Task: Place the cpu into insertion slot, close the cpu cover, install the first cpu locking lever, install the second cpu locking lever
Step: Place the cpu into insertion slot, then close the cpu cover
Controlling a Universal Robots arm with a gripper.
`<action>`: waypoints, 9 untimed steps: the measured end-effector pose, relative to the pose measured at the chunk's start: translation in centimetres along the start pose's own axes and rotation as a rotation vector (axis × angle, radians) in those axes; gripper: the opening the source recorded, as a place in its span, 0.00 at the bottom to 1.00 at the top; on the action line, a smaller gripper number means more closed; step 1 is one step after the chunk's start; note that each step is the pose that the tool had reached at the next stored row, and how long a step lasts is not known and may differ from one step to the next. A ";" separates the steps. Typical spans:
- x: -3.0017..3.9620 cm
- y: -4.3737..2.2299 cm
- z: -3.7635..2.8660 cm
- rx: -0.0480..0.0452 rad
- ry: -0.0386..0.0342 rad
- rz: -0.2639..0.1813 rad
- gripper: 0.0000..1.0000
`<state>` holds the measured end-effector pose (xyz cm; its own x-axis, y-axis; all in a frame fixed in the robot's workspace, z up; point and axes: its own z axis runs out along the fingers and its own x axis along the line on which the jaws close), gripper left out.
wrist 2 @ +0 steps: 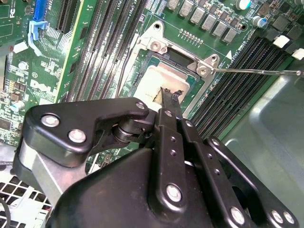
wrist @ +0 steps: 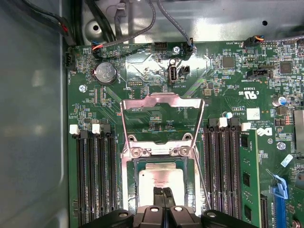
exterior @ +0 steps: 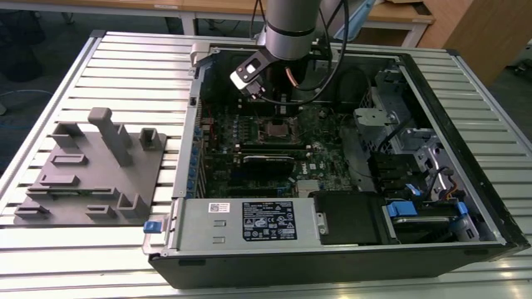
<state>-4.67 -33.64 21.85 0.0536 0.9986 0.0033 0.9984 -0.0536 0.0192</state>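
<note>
Your arm [exterior: 291, 18] hangs into the open computer case [exterior: 349, 265] on a slatted table [exterior: 133, 68]. The gripper [wrist: 163, 194] has its fingers [wrist: 159, 197] pressed together over the seated cpu [wrist: 161, 176], and the cpu cover [wrist: 161, 100] is raised.

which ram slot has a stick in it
The slot farthest from the cpu, on the blue latch's side: it holds a green module; the other slots look empty.
</note>
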 end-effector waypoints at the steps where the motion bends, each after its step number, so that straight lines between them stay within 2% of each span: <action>1: 0.00 0.00 -0.02 0.0001 -0.0001 0.000 0.10; 7: 0.00 0.00 -0.09 -0.0001 0.0001 0.000 0.10; 9: 0.00 0.01 -0.73 -0.0001 0.0002 0.000 0.10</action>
<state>-4.67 -33.64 22.58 0.0536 0.9986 0.0034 0.9984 -0.0537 0.0194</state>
